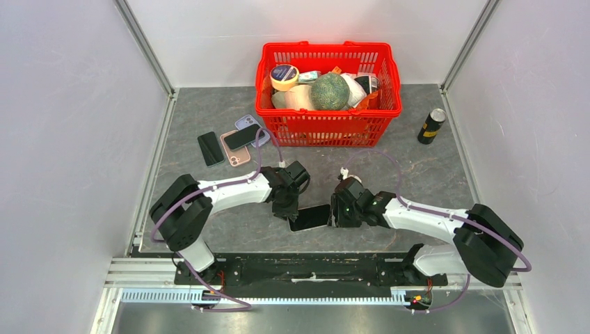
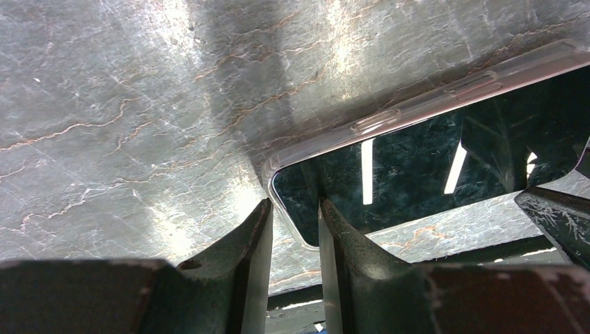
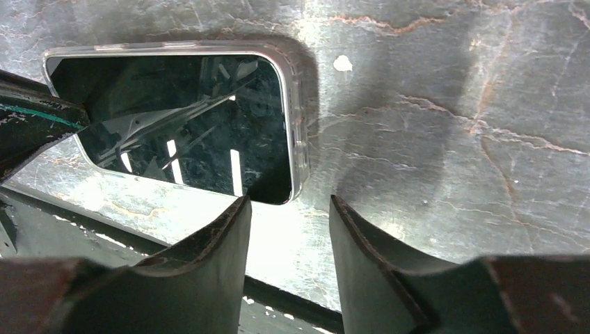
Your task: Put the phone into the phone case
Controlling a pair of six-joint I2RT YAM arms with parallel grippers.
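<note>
A black-screened phone (image 1: pixel 309 217) lies flat on the grey table inside a clear case, between my two grippers. In the left wrist view the phone (image 2: pixel 431 167) shows the clear case rim (image 2: pixel 389 118) round its corner. My left gripper (image 1: pixel 289 209) stands over that left corner with its jaws a narrow gap apart (image 2: pixel 294 203); one finger (image 2: pixel 348 236) overlaps the screen edge and grips nothing. My right gripper (image 1: pixel 336 212) is open and empty (image 3: pixel 289 200), just beside the phone's right end (image 3: pixel 181 118), where the case rim (image 3: pixel 300 139) shows.
A red basket (image 1: pixel 327 129) full of groceries stands at the back. A dark can (image 1: pixel 431 125) stands to its right. Several other phones and cases, black (image 1: pixel 211 148), pink (image 1: pixel 235 149) and purple (image 1: pixel 252 124), lie at the back left. The black base rail (image 1: pixel 313 268) runs along the near edge.
</note>
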